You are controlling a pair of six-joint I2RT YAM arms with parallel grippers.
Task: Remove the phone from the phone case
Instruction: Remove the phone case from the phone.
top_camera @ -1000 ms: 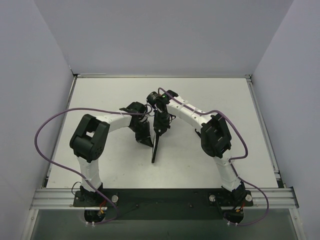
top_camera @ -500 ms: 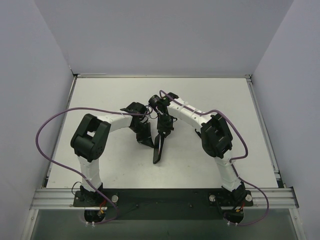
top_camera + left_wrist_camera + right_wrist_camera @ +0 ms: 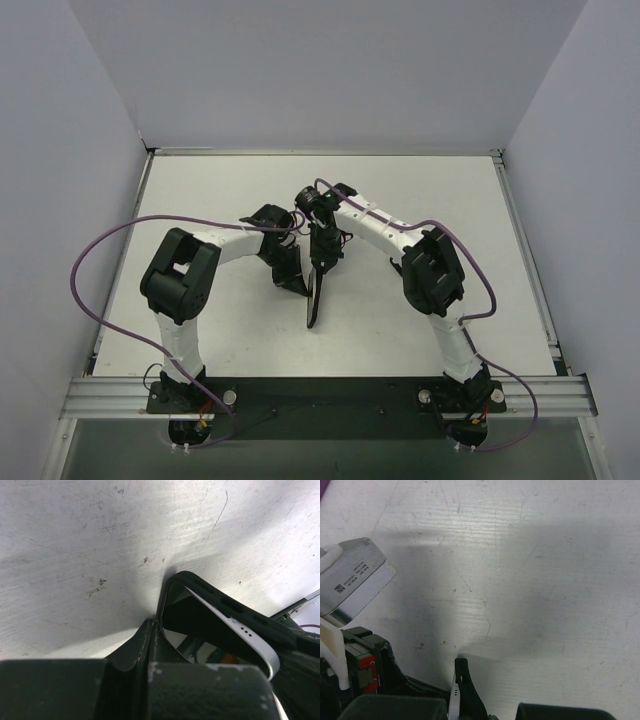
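Two arms meeting over middle of scuffed white table [image 3: 200, 200], purple cables [image 3: 100, 250] looped off each. Between both pincers, black phone case [image 3: 235, 607] stood on edge, low corner at tabletop, lip parted from white phone [image 3: 245, 635] inside. At that corner, left gripper [image 3: 152, 632] pinched nearly closed on case lip. Over the top edge, right gripper [image 3: 320, 268], crowded by dark housings; opening unreadable.

**White table boxed in by pale walls**

I see a white tabletop [image 3: 420, 190] under the left gripper [image 3: 292, 278] and right gripper [image 3: 322, 262], scratched and speckled up close. A pale lilac-grey back wall [image 3: 320, 70] stands beyond them, with a left wall [image 3: 60, 200] and right wall [image 3: 590, 180] flanking. An aluminium rail [image 3: 330, 395] runs behind them. Soft shadows pool beneath.
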